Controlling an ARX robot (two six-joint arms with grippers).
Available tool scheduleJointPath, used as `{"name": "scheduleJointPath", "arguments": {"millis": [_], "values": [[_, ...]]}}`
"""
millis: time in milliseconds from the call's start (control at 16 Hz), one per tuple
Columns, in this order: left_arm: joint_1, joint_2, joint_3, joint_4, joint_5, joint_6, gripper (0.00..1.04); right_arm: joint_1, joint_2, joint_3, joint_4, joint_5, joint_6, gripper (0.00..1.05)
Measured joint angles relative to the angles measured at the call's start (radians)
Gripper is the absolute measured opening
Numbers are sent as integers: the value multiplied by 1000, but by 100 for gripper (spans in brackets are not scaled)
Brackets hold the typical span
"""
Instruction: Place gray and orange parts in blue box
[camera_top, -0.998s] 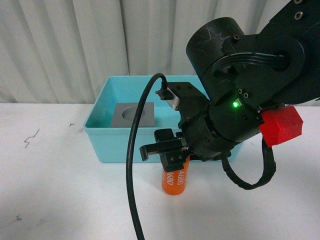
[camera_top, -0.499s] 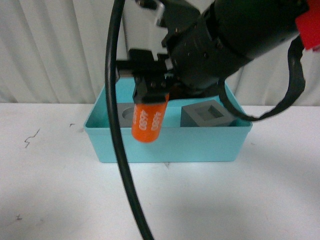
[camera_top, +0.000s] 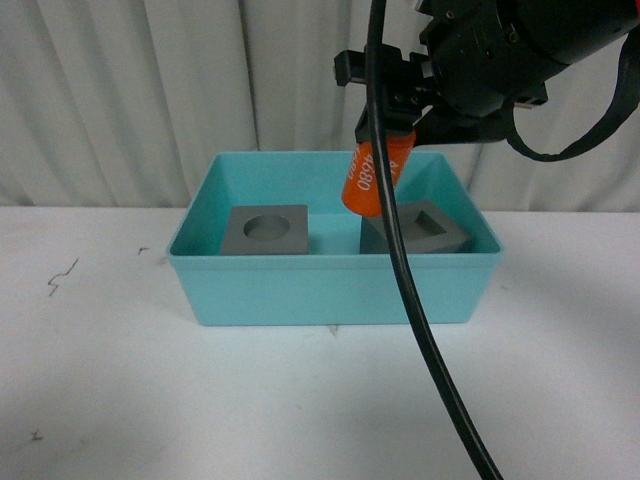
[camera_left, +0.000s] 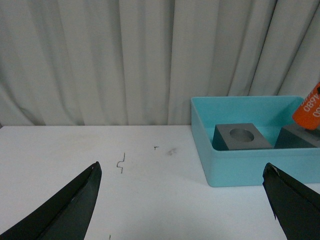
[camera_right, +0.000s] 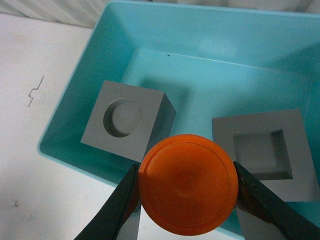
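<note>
Right gripper (camera_top: 383, 125): my two fingers (camera_right: 117, 212) are clamped on opposite sides of the orange cylinder (camera_top: 372, 178), which hangs tilted from them in the air, above the inside of the blue box (camera_top: 330, 285).

1. Left of my right gripper and lower, the cube with the round hole (camera_top: 266, 230) rests on the floor of the box, hole facing up. In the right wrist view this cube (camera_right: 126, 120) lies beside the round end face of the cylinder (camera_right: 188, 183).
2. Directly below my right gripper, the lower end of the cylinder hangs above the box interior, between the two cubes and nearer the right one. White digits "4680" are readable on its side.
3. Right of the cylinder and lower, the cube with the square hole (camera_top: 418, 228) rests inside the box, hole facing up.

Left gripper (camera_left: 185, 200): my two dark fingers are spread wide with nothing between them, over the white table (camera_top: 110, 400). The box is ahead of them and off to the right.
</note>
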Motion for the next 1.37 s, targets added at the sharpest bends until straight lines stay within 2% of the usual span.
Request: {"name": "scheduleJointPath", "arguments": {"millis": [811, 1372], "values": [[0, 0, 0, 0, 0, 0, 98, -24, 238, 217, -39, -22, -4, 46], [0, 0, 0, 0, 0, 0, 98, -4, 283, 233, -101, -15, -26, 46]]}}
